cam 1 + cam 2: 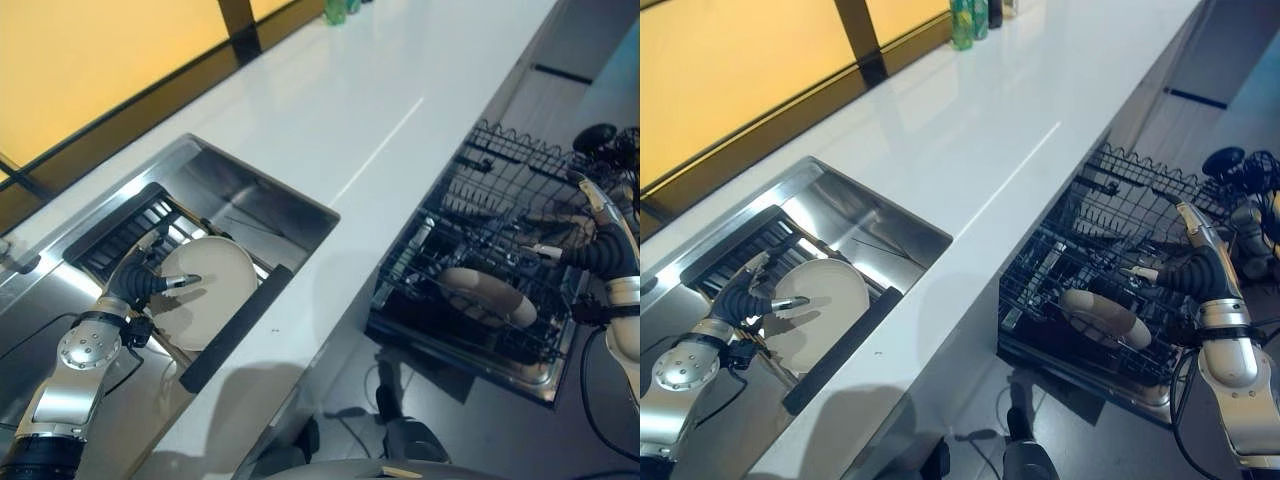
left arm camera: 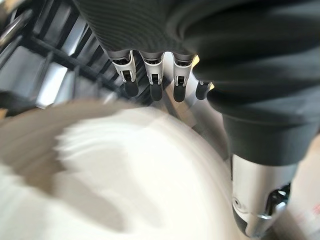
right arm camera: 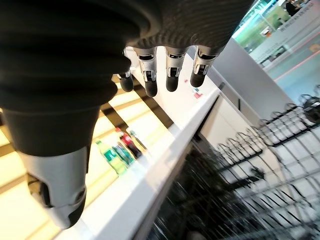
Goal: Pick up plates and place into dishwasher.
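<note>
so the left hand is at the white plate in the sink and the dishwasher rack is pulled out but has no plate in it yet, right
Not quite. The dishwasher rack already holds a plate lying in its lower part, as the left eye view shows. The rest stands: the left hand is at the white plate in the sink, and the rack is pulled out.

Arms: silver-grey metal, round disc with small screws seen at the left forearm | Wrists: covered by dark ribbed sleeves | left hand [image 1: 150, 283], right hand [image 1: 1185, 270]: silver fingers, tipped in black.
</note>
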Controlling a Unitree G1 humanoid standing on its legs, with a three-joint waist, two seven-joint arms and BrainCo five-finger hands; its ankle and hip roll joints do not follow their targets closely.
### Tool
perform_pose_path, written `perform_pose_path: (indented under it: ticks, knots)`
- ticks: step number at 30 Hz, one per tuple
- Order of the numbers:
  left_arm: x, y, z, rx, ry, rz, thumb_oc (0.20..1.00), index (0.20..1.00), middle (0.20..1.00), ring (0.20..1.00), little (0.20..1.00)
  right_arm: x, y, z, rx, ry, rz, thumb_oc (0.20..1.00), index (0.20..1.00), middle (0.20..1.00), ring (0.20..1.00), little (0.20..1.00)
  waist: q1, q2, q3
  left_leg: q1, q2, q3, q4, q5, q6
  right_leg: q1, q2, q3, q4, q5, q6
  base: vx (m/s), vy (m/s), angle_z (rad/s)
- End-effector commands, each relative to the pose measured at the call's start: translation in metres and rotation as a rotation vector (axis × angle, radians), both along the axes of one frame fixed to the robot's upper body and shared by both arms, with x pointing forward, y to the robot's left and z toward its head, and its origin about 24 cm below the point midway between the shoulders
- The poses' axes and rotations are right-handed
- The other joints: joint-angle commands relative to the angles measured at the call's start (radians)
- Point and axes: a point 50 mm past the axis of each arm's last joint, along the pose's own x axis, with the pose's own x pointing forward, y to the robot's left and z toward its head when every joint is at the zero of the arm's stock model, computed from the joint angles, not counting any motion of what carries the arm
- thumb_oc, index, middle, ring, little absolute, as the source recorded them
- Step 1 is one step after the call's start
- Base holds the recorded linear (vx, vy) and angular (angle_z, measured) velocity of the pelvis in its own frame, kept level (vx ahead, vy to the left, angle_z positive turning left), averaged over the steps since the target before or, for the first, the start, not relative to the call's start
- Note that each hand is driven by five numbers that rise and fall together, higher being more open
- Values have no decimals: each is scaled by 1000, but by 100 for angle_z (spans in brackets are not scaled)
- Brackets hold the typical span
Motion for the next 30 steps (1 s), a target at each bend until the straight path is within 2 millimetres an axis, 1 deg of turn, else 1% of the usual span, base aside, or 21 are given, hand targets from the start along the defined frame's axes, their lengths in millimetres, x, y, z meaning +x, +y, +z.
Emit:
perform_pose_path:
  ticks: [1, 6, 10, 13, 15, 17, 19, 22, 25, 27, 28, 30]
  knots:
    - [13, 12, 23, 103, -61, 31, 1000, 1000, 1000, 1000, 1000, 10, 5, 30, -41, -122, 40, 1000, 1000, 1000, 1000, 1000, -18, -30, -10, -151, -95, 11, 157, -48, 85, -53, -79, -33, 137, -83, 94, -63, 46, -15]
    - [25, 13, 12, 101, -53, 82, 1000, 1000, 1000, 1000, 1000, 17, 12, 33, -53, -138, 63, 1000, 1000, 1000, 1000, 1000, -29, -39, 23, -187, -101, 30, 192, -53, 91, -81, -78, -25, 144, -71, 95, -41, 48, -10]
    - [33, 18, 13, 146, -57, 118, 1000, 1000, 1000, 1000, 1000, 20, 15, 34, -66, -151, 66, 1000, 1000, 1000, 1000, 1000, -37, -44, 45, -213, -102, 44, 209, -55, 93, -107, -76, -16, 150, -62, 93, -49, 44, -2]
    - [34, 27, 15, 203, -66, 175, 1000, 1000, 1000, 1000, 1000, 21, 14, 34, -73, -157, 61, 1000, 1000, 1000, 1000, 1000, -43, -45, 57, -222, -101, 55, 210, -54, 94, -117, -76, -13, 148, -57, 93, -30, 39, -1]
    - [32, 38, 18, 259, -50, 218, 1000, 1000, 1000, 1000, 1000, 19, 12, 35, -75, -160, 61, 1000, 1000, 1000, 1000, 1000, -47, -46, 61, -226, -102, 60, 209, -54, 94, -121, -76, -11, 146, -57, 93, -11, 38, -5]
    - [31, 43, 18, 284, -39, 239, 1000, 1000, 1000, 1000, 1000, 18, 11, 37, -75, -166, 63, 1000, 1000, 1000, 1000, 1000, -49, -46, 65, -230, -102, 61, 210, -54, 94, -126, -75, -8, 146, -55, 92, -20, 34, -15]
    - [31, 45, 18, 291, -14, 237, 1000, 1000, 1000, 1000, 1000, 18, 11, 38, -76, -170, 67, 1000, 1000, 1000, 1000, 1000, -50, -45, 69, -233, -104, 63, 210, -55, 94, -128, -75, -9, 147, -56, 91, -15, 31, -15]
    - [30, 43, 16, 290, 25, 194, 1000, 1000, 1000, 1000, 1000, 17, 11, 40, -79, -172, 72, 1000, 1000, 1000, 1000, 1000, -50, -42, 72, -233, -106, 60, 213, -57, 96, -127, -75, -10, 149, -58, 88, 6, 10, 0]
    - [33, 26, 13, 216, 101, 24, 1000, 1000, 1000, 1000, 1000, 17, 11, 41, -83, -170, 75, 1000, 1000, 1000, 1000, 1000, -46, -36, 73, -228, -109, 57, 213, -60, 97, -119, -79, -17, 148, -62, 87, 0, 0, 0]
    - [31, 9, 10, 136, 216, -166, 1000, 1000, 1000, 1000, 1000, 17, 10, 43, -88, -168, 74, 1000, 1000, 1000, 1000, 1000, -43, -28, 71, -224, -110, 57, 211, -60, 98, -112, -83, -24, 145, -64, 87, 0, 0, 0]
    - [29, -3, 8, 94, 274, -268, 1000, 1000, 1000, 1000, 1000, 17, 10, 44, -91, -168, 72, 1000, 1000, 1000, 1000, 1000, -42, -23, 72, -222, -110, 56, 211, -60, 99, -109, -85, -27, 144, -63, 86, 0, 0, 0]
    - [21, -20, 9, 40, 380, -437, 1000, 1000, 1000, 1000, 1000, 16, 10, 47, -98, -165, 74, 1000, 1000, 1000, 1000, 1000, -41, -13, 73, -212, -109, 56, 207, -62, 100, -99, -87, -34, 140, -64, 88, 39, 14, 4]
